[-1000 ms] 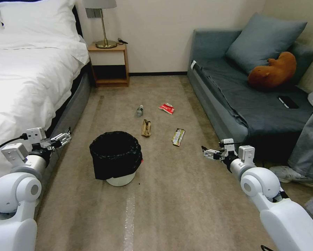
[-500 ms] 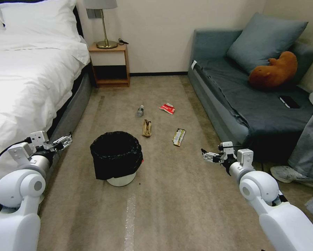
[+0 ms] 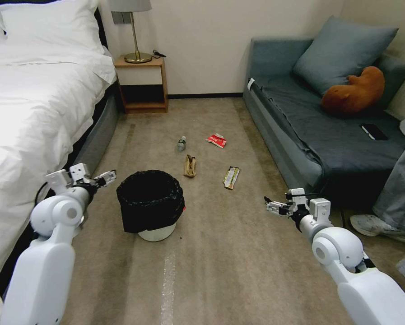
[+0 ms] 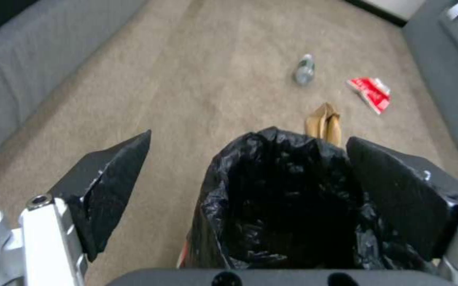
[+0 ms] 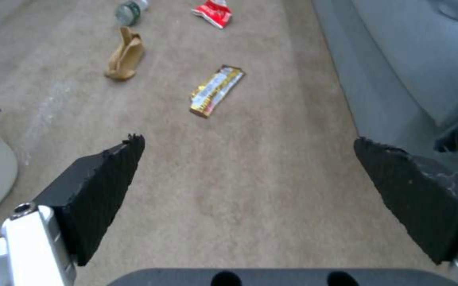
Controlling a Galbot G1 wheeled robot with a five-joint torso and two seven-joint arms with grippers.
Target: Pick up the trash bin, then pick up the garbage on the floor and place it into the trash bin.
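Note:
The trash bin [image 3: 151, 203], white with a crinkled black bag over its rim, stands on the carpet; its open mouth [image 4: 287, 198] shows in the left wrist view. My left gripper [image 3: 108, 175] hangs open just left of the bin's rim, empty [image 4: 245, 190]. Beyond the bin lies the garbage: a small clear bottle [image 3: 181, 143], a red-and-white packet [image 3: 216, 140], a crumpled brown paper bag [image 3: 189, 165] and a yellow-green wrapper [image 3: 231, 177]. My right gripper [image 3: 271, 206] is open and empty over bare carpet to the right, nearer me than the wrapper [image 5: 216, 90].
A white bed [image 3: 26, 113] runs along the left, close to my left arm. A grey sofa [image 3: 319, 135] with a brown plush toy and a black phone [image 3: 374, 132] lines the right. A nightstand [image 3: 141, 83] stands at the far wall. A person's leg and shoe [image 3: 378, 225] are at the right edge.
My left arm has swung right, bringing its gripper from beside the bed to just left of the bin's rim. The right gripper has sunk slightly. The garbage has not moved.

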